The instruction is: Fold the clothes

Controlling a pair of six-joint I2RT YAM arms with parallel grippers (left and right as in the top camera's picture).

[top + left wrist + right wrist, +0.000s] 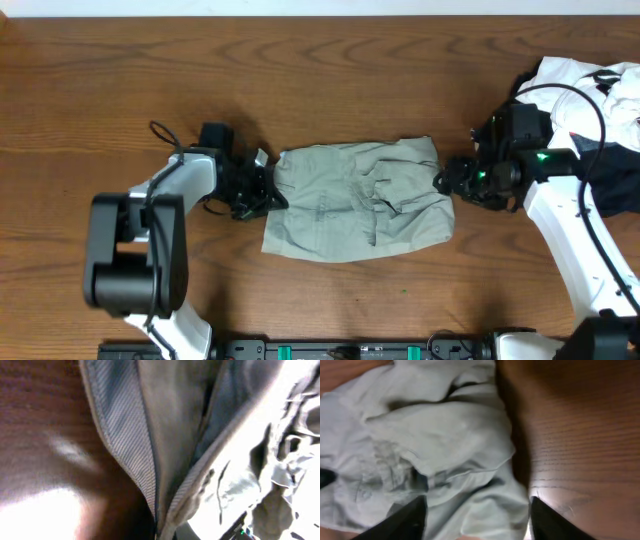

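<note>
Garment [360,200]: plain khaki grey-beige, unpatterned. Table [120,80]: dark brown, wood-grained. Heap [600,85] at right edge: white and black.

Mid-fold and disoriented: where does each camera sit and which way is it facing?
Overhead: fixed above the table, looking straight down at the khaki garment; both arms show, left gripper and right gripper at its opposite edges.
Left wrist: on the left arm, close against the garment's stitched hem; no fingers clearly visible.
Right wrist: on the right arm, facing the garment's edge; its dark fingers show, apart.
Shared: all see the garment.
</note>
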